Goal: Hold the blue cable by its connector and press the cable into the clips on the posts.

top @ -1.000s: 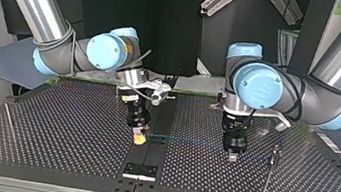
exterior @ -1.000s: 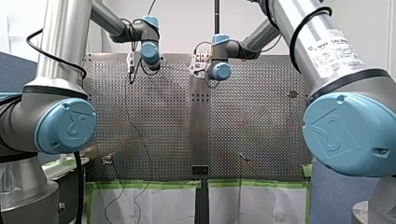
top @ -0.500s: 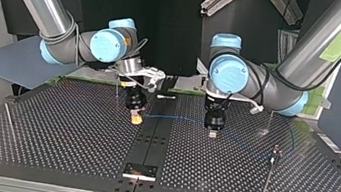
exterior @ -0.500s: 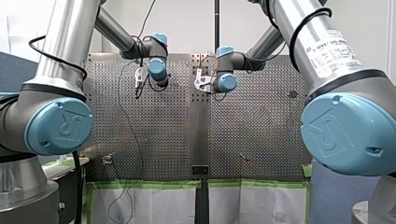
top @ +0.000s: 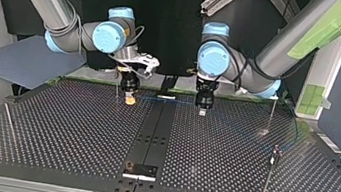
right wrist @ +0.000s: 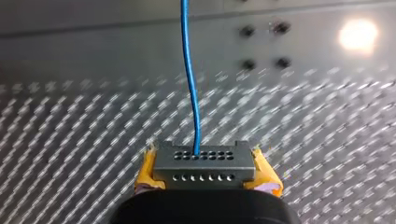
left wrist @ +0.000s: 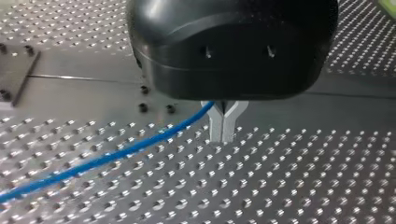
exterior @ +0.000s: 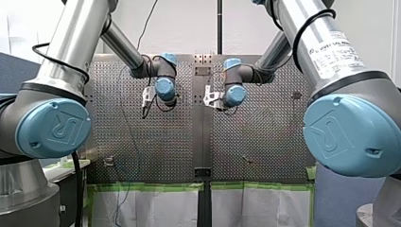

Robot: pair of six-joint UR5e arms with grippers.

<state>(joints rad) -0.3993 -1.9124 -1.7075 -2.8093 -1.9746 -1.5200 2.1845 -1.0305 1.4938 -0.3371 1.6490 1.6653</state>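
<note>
at the far edge of the desk [top: 53, 125] in the top view, my right jaws are closed on the grey connector [right wrist: 204, 163], yellow pads [right wrist: 145, 175] either side, blue cable [right wrist: 190, 79] running straight ahead from it. my left jaws are pinched together on the cable near their base, and it trails off sideways just above the desk.

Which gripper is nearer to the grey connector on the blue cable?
Right. My right gripper holds the grey perforated connector between its yellow-padded fingers; my left gripper grips the thin blue cable farther along, apart from it.
</note>
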